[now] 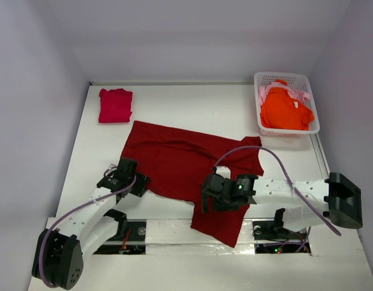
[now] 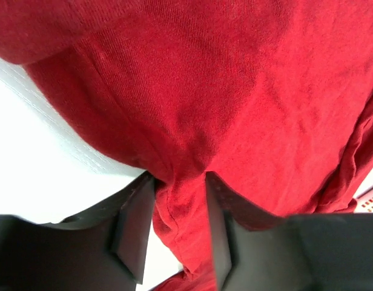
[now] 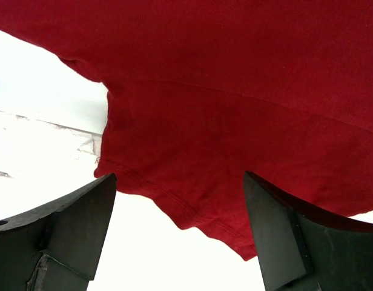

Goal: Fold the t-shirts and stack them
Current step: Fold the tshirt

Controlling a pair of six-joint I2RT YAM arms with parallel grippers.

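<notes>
Dark red t-shirt (image 1: 180, 160) is spread, rumpled, across the middle of the surface (image 1: 192, 106), one corner reaching the near edge. A fold at its left edge is between the closing fingers of the left hand (image 2: 180, 200). The right hand (image 3: 179, 182) is held wide open over the hem. A crimson-pink t-shirt (image 1: 115, 105) is laid folded at the far left. An orange t-shirt (image 1: 285, 110) and a pale pink t-shirt (image 1: 263, 92) are piled in the basket (image 1: 307, 82).
</notes>
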